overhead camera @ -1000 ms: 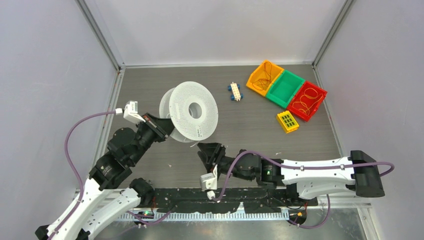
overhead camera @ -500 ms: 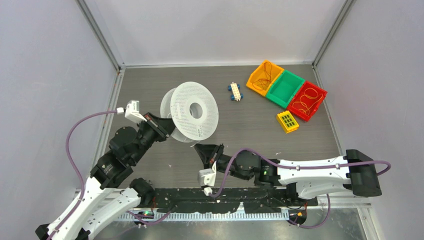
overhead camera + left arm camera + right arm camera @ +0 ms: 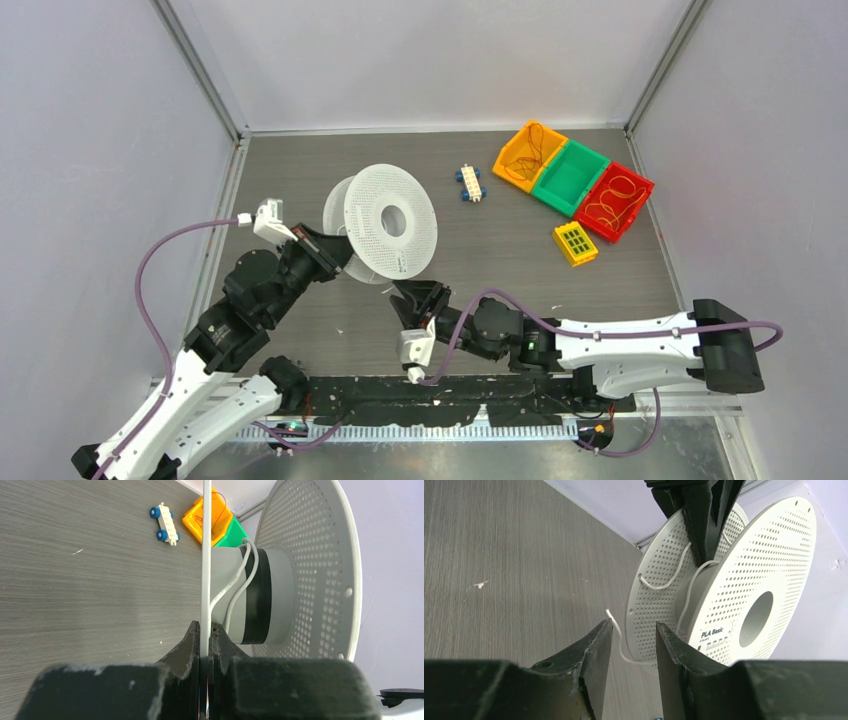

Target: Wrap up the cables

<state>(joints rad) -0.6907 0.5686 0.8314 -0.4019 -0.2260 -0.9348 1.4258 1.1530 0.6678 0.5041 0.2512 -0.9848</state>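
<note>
My left gripper [image 3: 335, 250] is clamped on the rim of one flange of the white perforated plastic spool [image 3: 385, 222]. The spool sits at centre frame in the top view with its flanges tilted. In the left wrist view, my fingers [image 3: 192, 640] pinch that flange, which is seen edge-on. The thin white cord [image 3: 235, 580] makes two turns round the grey hub, beside a black band. My right gripper [image 3: 631, 645] sits just below the spool in the top view, jaws apart, holding nothing. In the right wrist view, the cord's free end [image 3: 615, 630] trails off the spool's lower edge and shows in the gap between those fingers. Contact cannot be confirmed.
</note>
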